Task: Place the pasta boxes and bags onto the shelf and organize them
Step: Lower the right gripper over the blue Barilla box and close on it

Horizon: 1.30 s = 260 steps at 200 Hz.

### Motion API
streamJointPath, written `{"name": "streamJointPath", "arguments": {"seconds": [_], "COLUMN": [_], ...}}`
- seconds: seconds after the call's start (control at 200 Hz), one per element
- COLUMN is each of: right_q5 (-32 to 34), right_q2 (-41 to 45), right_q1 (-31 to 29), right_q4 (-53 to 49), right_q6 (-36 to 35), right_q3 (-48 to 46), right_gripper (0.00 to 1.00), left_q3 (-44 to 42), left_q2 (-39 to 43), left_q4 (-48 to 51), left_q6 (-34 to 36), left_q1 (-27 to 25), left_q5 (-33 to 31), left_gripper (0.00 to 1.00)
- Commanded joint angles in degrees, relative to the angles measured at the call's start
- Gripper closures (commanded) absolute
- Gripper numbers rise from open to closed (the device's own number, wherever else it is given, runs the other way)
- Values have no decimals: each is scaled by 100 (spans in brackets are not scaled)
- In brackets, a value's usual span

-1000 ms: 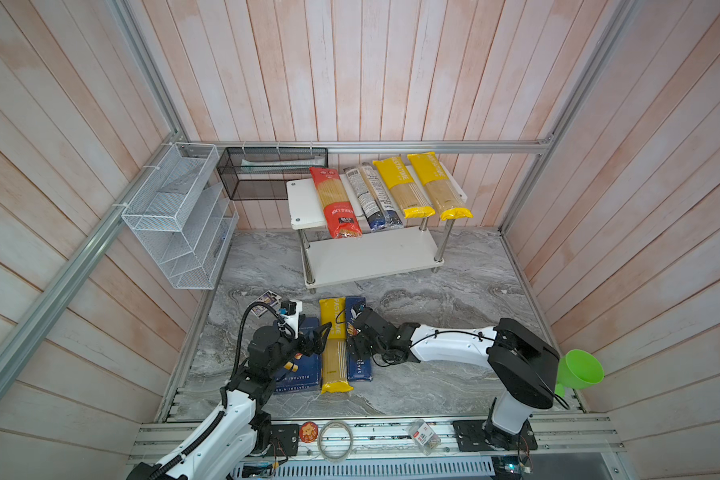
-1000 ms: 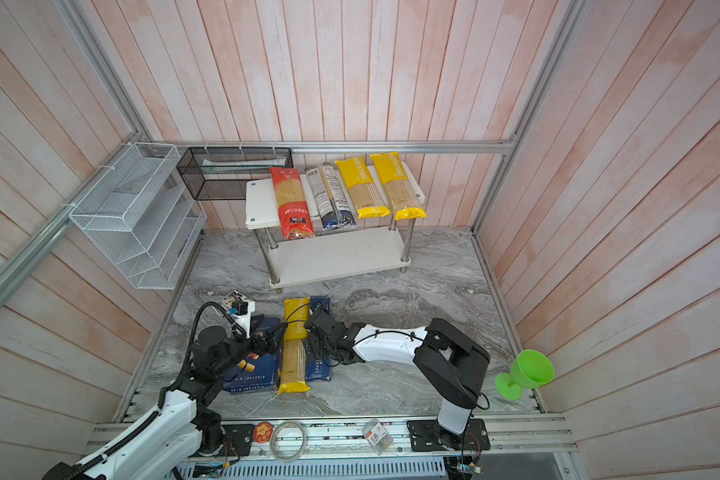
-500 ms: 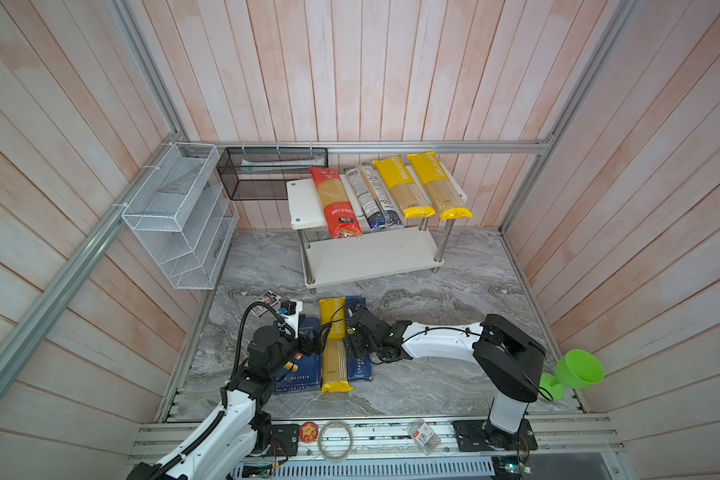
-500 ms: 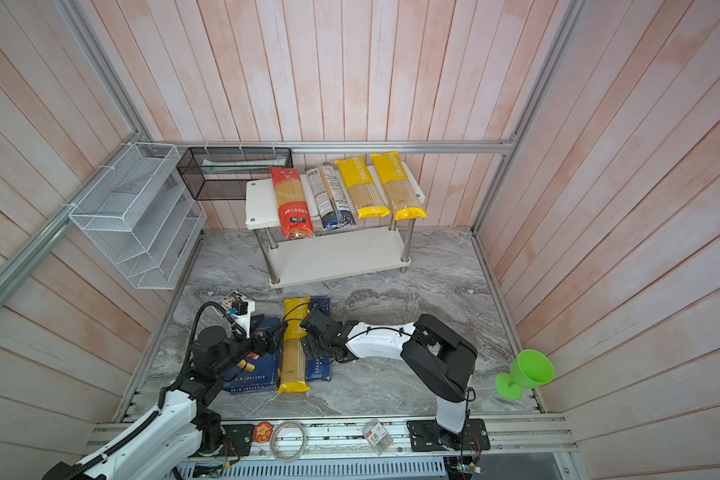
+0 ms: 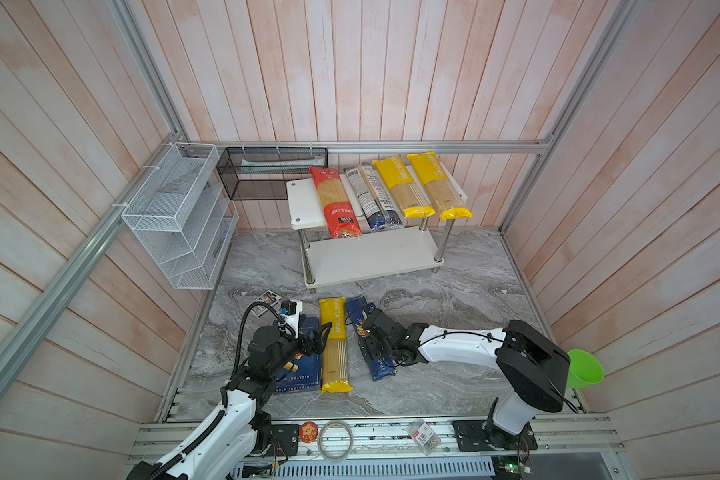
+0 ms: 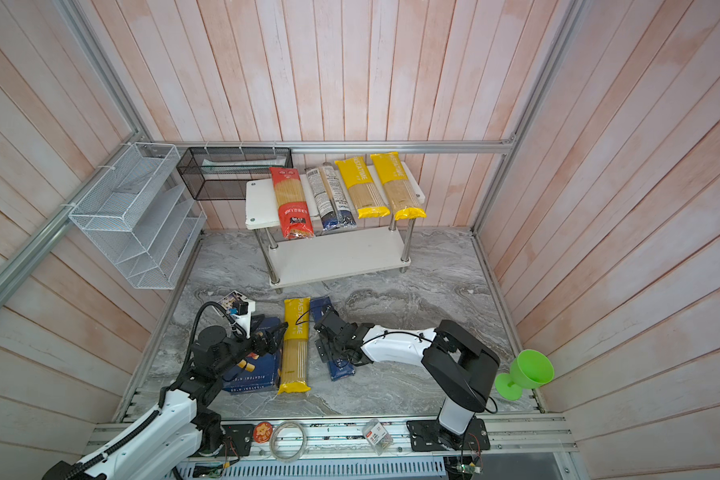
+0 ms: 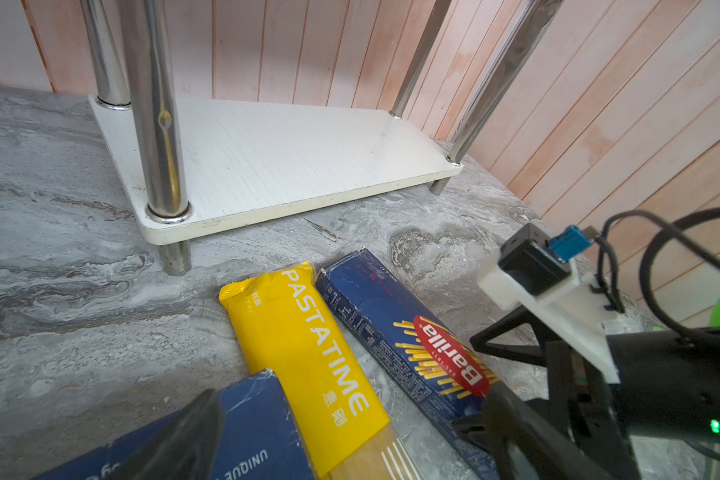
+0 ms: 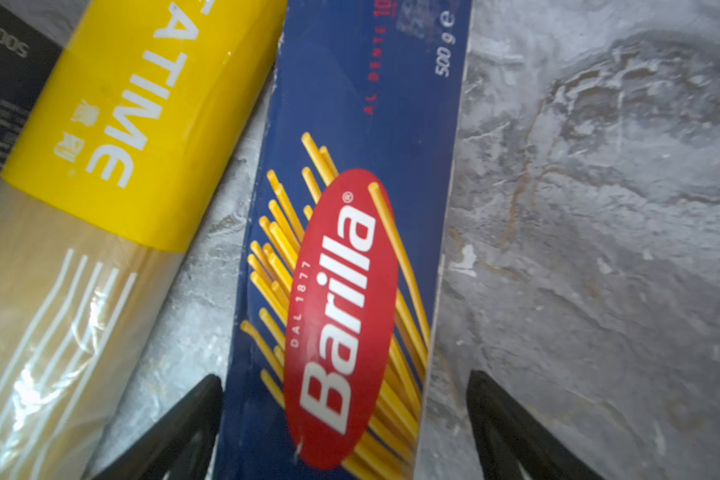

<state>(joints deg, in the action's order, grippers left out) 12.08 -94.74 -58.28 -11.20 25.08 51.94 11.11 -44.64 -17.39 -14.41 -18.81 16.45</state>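
The shelf (image 5: 371, 257) stands at the back; its top board carries a red bag (image 5: 335, 203), a dark blue bag (image 5: 373, 199) and two yellow bags (image 5: 404, 189). On the marble floor lie a wide Barilla box (image 5: 304, 374), a yellow PASTATIME bag (image 5: 334, 345) and a narrow Barilla spaghetti box (image 8: 350, 208), side by side. My right gripper (image 8: 341, 432) is open and low, one finger on either side of the spaghetti box. My left gripper (image 7: 350, 440) is open above the wide box (image 7: 254, 424) and the yellow bag (image 7: 308, 332).
A white wire rack (image 5: 175, 216) hangs on the left wall beside a black mesh basket (image 5: 271, 174). A green cup (image 5: 585, 368) sits at the right edge. Small cards (image 5: 269, 299) lie on the floor near the left arm.
The right arm swung a little to the right, staying low over the spaghetti box with its jaws open. The left arm has not moved.
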Motion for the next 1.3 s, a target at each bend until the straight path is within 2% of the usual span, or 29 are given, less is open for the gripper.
{"name": "streamJointPath", "arguments": {"seconds": [0.0,0.15,0.375,0.715,1.065,1.295], "right_q5": [-491,-309,-434,-222,-272,-45], "right_q2": [580,845,582,74,-311,-447], "right_q1": [36,45,49,-3,-93,-98], "right_q4": [125,143,2,194,422,404], "right_q6": [-470,-525,-450,25,173,282], "right_q3": [-227,-285,-171,-186,-210,-280], "right_gripper": [8,8,8,7,6,6], "left_q3": [13,6,13,13,6,0], "left_q2": [3,10,20,16,18,39], "left_q4": [-72,-72,-74,-78,-78,-80], "left_q6": [65,65,69,62,64,79], "left_q1": [-18,-18,-18,-18,-13,-18], "left_q5": [80,85,83,95,96,141], "left_gripper": [0,0,0,0,0,0]}}
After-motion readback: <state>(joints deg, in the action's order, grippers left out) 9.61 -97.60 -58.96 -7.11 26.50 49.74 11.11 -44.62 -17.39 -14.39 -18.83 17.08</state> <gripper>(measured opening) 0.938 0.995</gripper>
